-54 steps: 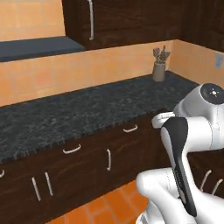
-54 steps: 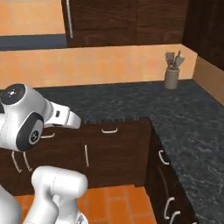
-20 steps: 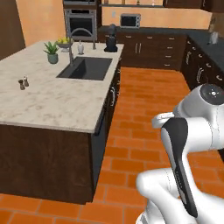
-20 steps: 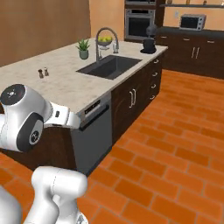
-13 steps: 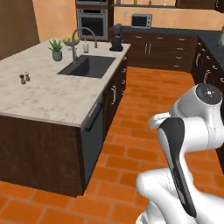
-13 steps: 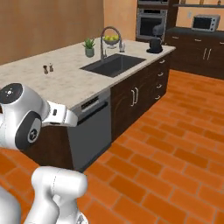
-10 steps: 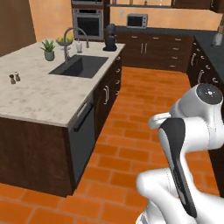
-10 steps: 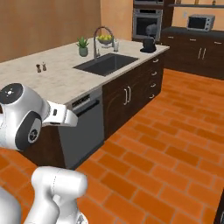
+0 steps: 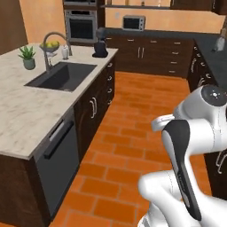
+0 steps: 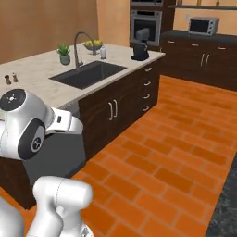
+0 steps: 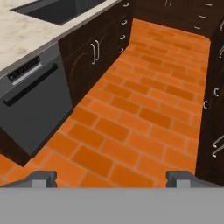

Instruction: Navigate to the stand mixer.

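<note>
At the far corner of the island counter (image 9: 26,119), past the sink (image 9: 62,76), the stand mixer (image 9: 100,44) is sitting close to the counter's end edge, dark against the pale stone; from the right base camera it is showing as the same dark shape (image 10: 140,45) in front of the wall oven (image 10: 146,21). It is still well apart from the robot, so the drive looks far from finished: by my reading the base needs to be carrying on up the brick floor (image 9: 128,146) alongside the island's dark cabinets until the mixer is near. The arm is sitting folded close over the base, likely to keep it clear of the dishwasher (image 11: 35,100) and cabinet handles while travelling. The hand (image 11: 112,178) is pointing down at the floor ahead with its two finger tips (image 11: 41,177) spread wide apart and nothing between them, which suits a task that asks for no grasping. A small potted plant (image 9: 28,57), a fruit bowl (image 9: 52,45) and a white bottle (image 9: 65,52) are standing behind the tall curved faucet (image 9: 54,46), none of them in the driving lane. A microwave (image 9: 135,22) is resting on the back counter beyond.
</note>
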{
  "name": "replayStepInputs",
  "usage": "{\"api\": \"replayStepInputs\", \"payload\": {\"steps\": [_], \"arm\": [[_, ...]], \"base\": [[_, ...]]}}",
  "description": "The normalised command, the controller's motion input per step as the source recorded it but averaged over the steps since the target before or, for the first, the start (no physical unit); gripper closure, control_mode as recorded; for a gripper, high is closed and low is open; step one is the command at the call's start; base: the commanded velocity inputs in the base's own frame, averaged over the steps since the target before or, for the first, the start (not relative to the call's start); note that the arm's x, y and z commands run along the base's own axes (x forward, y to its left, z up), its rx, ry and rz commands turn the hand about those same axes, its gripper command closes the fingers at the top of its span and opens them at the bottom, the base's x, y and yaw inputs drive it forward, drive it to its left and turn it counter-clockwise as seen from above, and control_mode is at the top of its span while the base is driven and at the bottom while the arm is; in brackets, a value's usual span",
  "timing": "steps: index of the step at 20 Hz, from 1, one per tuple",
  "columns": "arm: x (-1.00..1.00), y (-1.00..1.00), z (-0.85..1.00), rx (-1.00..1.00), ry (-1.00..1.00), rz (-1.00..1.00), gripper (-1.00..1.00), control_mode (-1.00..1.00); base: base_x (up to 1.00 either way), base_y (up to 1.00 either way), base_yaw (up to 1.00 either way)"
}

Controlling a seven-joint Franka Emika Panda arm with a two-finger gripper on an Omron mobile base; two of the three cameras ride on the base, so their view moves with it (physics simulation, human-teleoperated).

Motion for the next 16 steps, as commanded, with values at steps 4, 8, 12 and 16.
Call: {"api": "replayStepInputs", "payload": {"steps": [4,8,12,16], "arm": [[0.00,0.00,0.00,0.00,0.00,0.00,-1.00,1.00],[0.00,0.00,0.00,0.00,0.00,0.00,-1.00,1.00],[0.00,0.00,0.00,0.00,0.00,0.00,-1.00,1.00],[0.00,0.00,0.00,0.00,0.00,0.00,-1.00,1.00]], "base": [[1.00,-0.42,0.20],[1.00,-0.33,0.54],[1.00,-0.39,0.68],[1.00,-0.49,0.57]]}}
